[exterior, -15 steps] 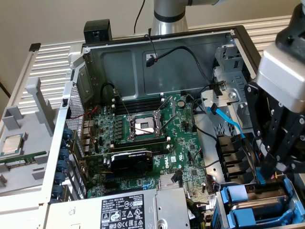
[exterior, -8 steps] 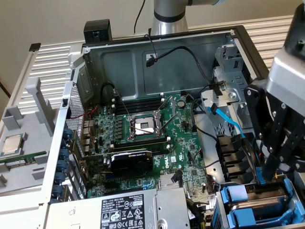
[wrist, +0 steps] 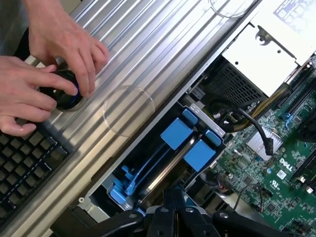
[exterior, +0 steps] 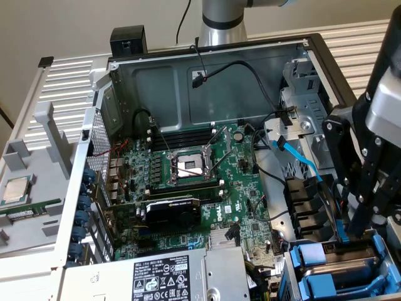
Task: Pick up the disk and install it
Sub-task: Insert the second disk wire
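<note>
Two blue-framed drive carriers (wrist: 175, 132) (wrist: 200, 154) stand edge-up, side by side, in the drive bay (exterior: 338, 269) at the case's corner, on the exterior view's right. A silver metal edge (wrist: 165, 170) shows between them. I cannot tell which of the two holds the disk. My gripper (exterior: 355, 231) hangs just above that bay, its black fingers (wrist: 173, 200) shut together with nothing between them. It touches neither carrier.
The open case holds a motherboard (exterior: 188, 166), a graphics card (exterior: 172, 210) and a power supply (exterior: 156, 276). A blue cable (exterior: 301, 160) runs past the bay. A CPU chip (exterior: 15, 190) lies outside the case. A person's hands (wrist: 44, 64) rest on a knob beside a keyboard (wrist: 24, 168).
</note>
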### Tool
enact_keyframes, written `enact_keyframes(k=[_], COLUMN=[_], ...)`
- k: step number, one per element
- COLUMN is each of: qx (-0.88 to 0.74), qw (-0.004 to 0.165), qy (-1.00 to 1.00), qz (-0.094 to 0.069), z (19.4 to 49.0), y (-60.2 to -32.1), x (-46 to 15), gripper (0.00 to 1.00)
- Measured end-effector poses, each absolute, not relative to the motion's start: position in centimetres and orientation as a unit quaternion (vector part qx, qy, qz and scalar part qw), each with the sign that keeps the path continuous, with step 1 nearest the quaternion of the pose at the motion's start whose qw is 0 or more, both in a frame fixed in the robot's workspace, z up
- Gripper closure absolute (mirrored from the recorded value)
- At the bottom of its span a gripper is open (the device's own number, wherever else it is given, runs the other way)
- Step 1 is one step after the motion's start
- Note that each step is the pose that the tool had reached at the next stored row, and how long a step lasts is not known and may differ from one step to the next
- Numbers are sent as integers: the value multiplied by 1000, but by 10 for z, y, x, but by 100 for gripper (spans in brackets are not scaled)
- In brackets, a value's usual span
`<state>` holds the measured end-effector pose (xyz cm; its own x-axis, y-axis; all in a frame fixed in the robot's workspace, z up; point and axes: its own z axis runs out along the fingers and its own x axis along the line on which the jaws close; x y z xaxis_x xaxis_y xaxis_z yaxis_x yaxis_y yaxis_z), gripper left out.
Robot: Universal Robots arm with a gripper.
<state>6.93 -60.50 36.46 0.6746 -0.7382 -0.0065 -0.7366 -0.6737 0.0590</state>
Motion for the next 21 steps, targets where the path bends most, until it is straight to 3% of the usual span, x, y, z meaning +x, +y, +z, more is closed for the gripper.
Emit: enact_keyframes(k=[21], qx=[971], qw=[28], qy=[-236], qz=[-10], z=[365], y=[-604], x=[71], gripper=[89])
